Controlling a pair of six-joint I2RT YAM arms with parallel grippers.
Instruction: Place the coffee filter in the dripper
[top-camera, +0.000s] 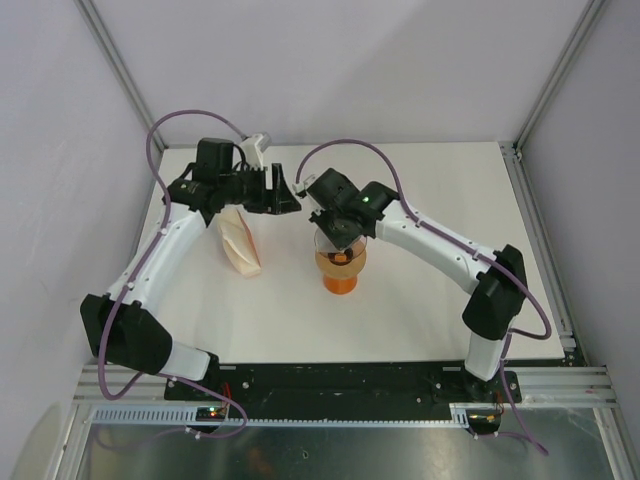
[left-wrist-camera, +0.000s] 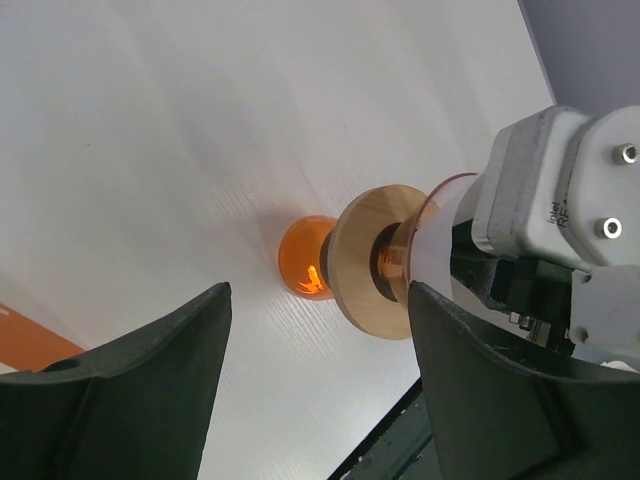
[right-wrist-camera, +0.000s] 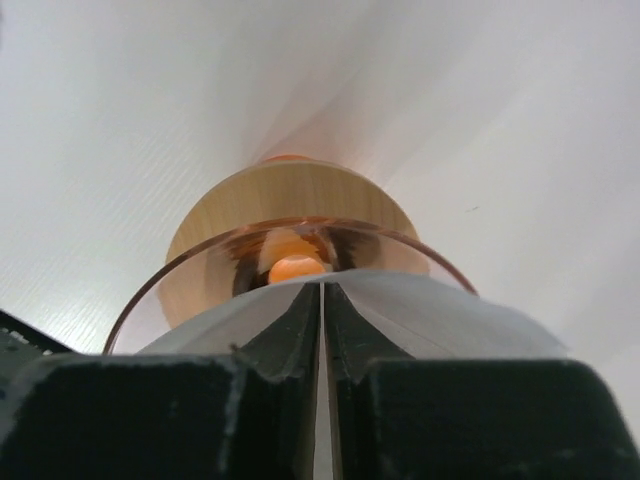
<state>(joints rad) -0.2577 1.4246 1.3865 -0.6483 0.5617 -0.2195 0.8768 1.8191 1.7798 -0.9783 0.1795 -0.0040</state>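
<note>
— Where is the coffee filter (right-wrist-camera: 440, 320)?
— We see it inside the dripper (left-wrist-camera: 412, 250), mid-table (top-camera: 450, 310), its upper edge pinched between the near-closed fingers of the right pincer (right-wrist-camera: 322, 300). The left pincer (top-camera: 290, 197) hangs spread and empty toward the far edge.
— What worries us?
— Thin paper clinging to a pad could lift out or sit crooked. A sideways drag could topple the dripper, perched by its wooden collar (left-wrist-camera: 365, 260) on the orange cup (left-wrist-camera: 305, 258).

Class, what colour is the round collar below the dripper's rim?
The collar is pale tan wood; best in left wrist view.
</note>
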